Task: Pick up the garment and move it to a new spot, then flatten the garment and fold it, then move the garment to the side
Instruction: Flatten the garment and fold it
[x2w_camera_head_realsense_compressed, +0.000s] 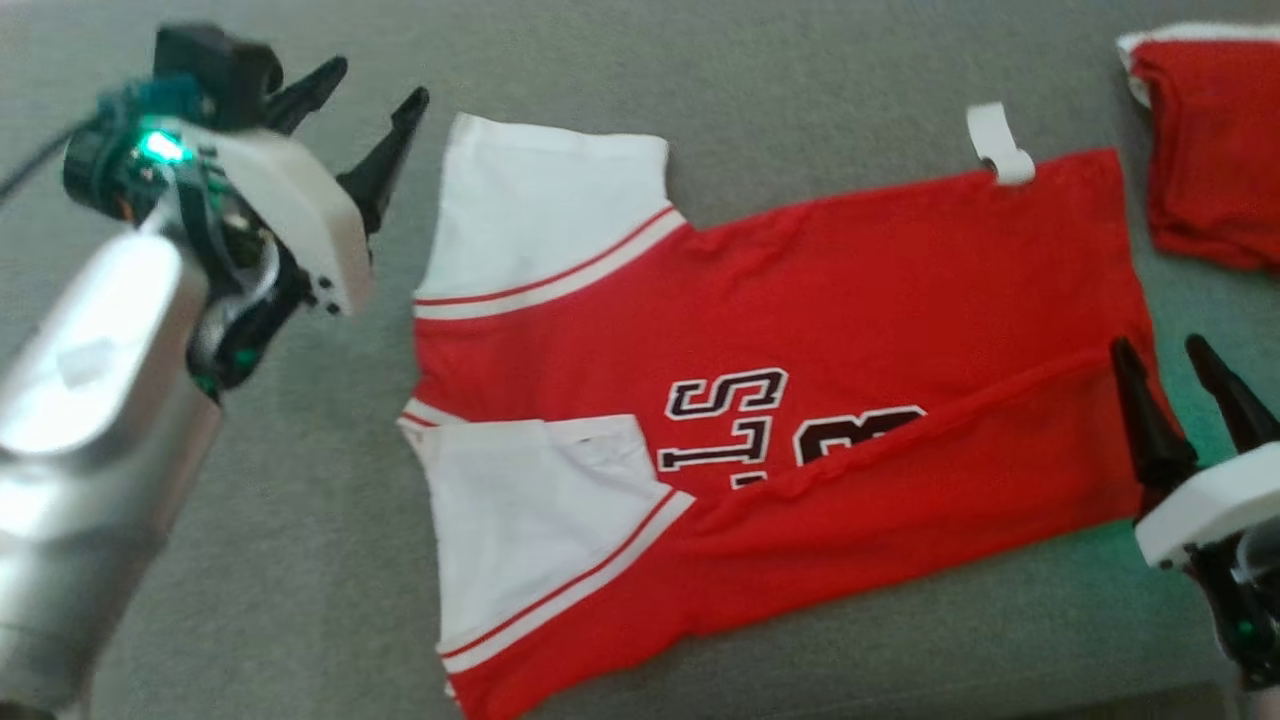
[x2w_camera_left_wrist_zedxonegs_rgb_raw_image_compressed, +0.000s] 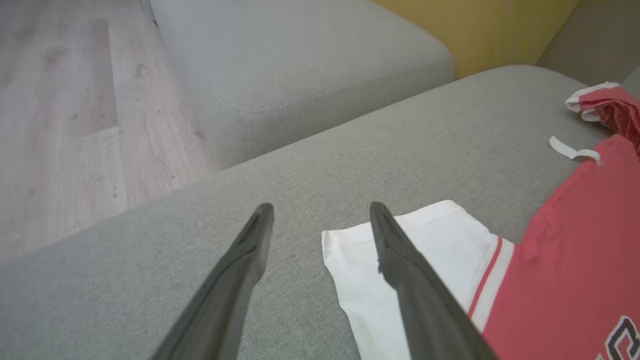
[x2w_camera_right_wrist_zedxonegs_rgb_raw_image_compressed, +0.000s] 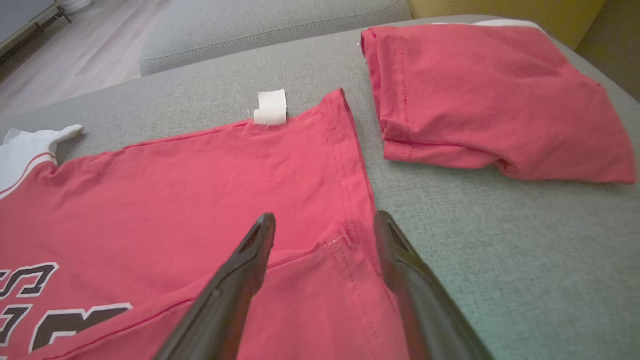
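Nearest the robot, the right gripper (x2w_camera_head_realsense_compressed: 1157, 343) hangs open and empty at the hem of the jersey (x2w_camera_head_realsense_compressed: 850, 300). In its wrist view, one finger is over red cloth and the other is at the hem's edge, by bare cushion (x2w_camera_head_realsense_compressed: 300, 500). I cannot tell whether they touch.

The jersey lies spread on the grey cushion, sleeves to the robot's left and hem to its right. Its near long edge is folded over the body, covering part of the black lettering. The near white sleeve (x2w_camera_head_realsense_compressed: 530, 520) lies folded in and the far sleeve (x2w_camera_head_realsense_compressed: 540, 210) lies flat.

Beside the far sleeve is the left gripper (x2w_camera_head_realsense_compressed: 377, 80), fingers wide apart and holding nothing.

A white label (x2w_camera_head_realsense_compressed: 1000, 145) sticks out from the far edge. Further right lies a folded red garment (x2w_camera_head_realsense_compressed: 1210, 160), apart from the jersey. Beyond are another cushion (x2w_camera_left_wrist_zedxonegs_rgb_raw_image_compressed: 300, 60), wooden floor (x2w_camera_left_wrist_zedxonegs_rgb_raw_image_compressed: 60, 125) and a yellow wall (x2w_camera_left_wrist_zedxonegs_rgb_raw_image_compressed: 475, 30).
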